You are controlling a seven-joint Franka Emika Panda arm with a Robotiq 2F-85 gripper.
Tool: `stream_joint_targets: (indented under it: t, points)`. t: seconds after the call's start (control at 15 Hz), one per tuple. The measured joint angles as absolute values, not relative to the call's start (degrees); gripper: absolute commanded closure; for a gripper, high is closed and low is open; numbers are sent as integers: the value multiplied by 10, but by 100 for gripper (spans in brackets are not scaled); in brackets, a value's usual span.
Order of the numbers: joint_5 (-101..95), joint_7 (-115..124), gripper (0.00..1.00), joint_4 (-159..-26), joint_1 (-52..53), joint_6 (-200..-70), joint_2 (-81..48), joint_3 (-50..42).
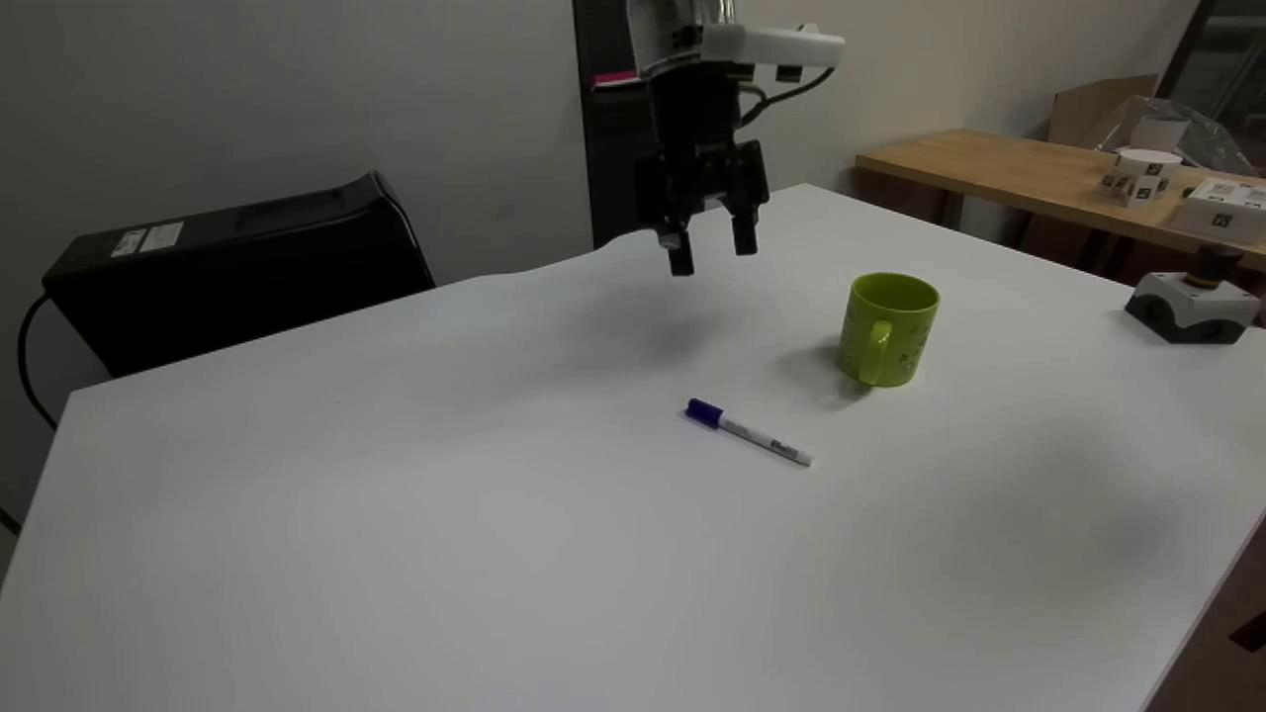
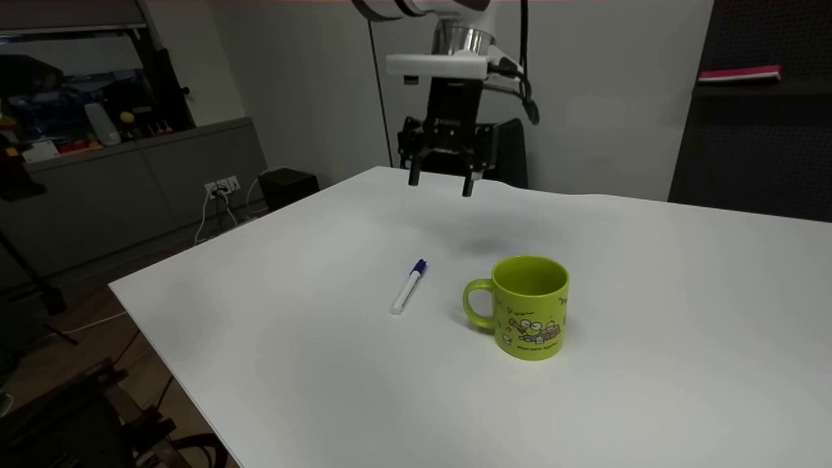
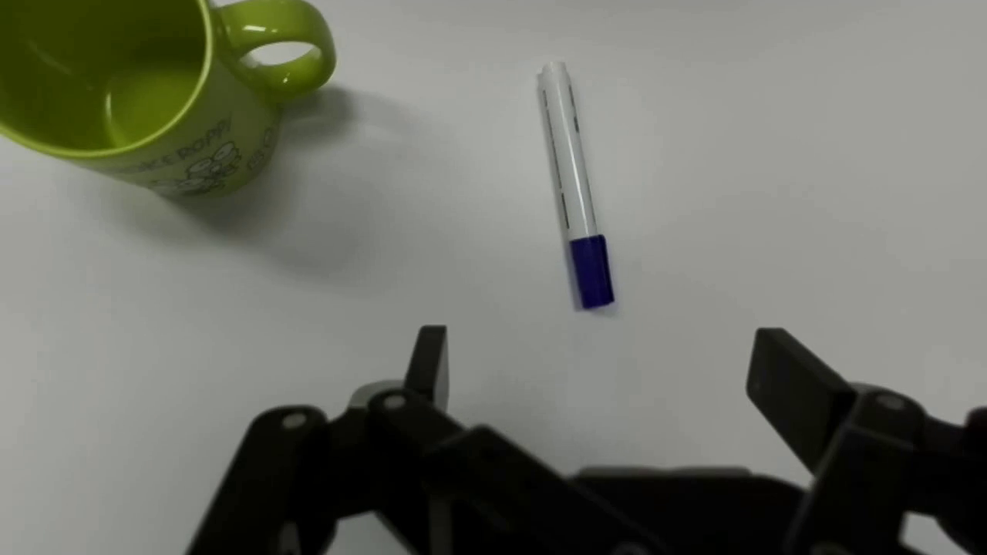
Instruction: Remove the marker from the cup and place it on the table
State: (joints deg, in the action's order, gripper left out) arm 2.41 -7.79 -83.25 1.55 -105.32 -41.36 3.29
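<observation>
The marker (image 1: 749, 431), white with a dark blue cap end, lies flat on the white table (image 1: 396, 534). It also shows in an exterior view (image 2: 409, 287) and in the wrist view (image 3: 572, 169). The lime-green cup (image 1: 908, 341) stands upright beside it, apart from it, with its handle on the marker's side; it shows again in an exterior view (image 2: 530, 318) and at the upper left of the wrist view (image 3: 231, 150). My gripper (image 3: 601, 343) is open and empty, above the table. In both exterior views the gripper (image 1: 712, 253) (image 2: 441, 184) hangs behind the marker, near the capped end.
A white and black box with a dark knob (image 1: 1192, 307) stands at the table's edge. A light wooden table (image 1: 989, 163) with boxes is beyond it. A black case (image 1: 247, 267) is beside the table's far edge.
</observation>
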Motion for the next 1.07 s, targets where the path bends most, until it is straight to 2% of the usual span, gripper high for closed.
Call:
stream_joint_targets:
  t: [0.53,0.8,1.07]
  points:
    - [-16,-78,0,-1004,16,-1217,-258,24]
    - [-23,-79,0,-1110,23,-1244,-184,26]
    - [-23,-79,0,-1132,24,-1250,-166,26]
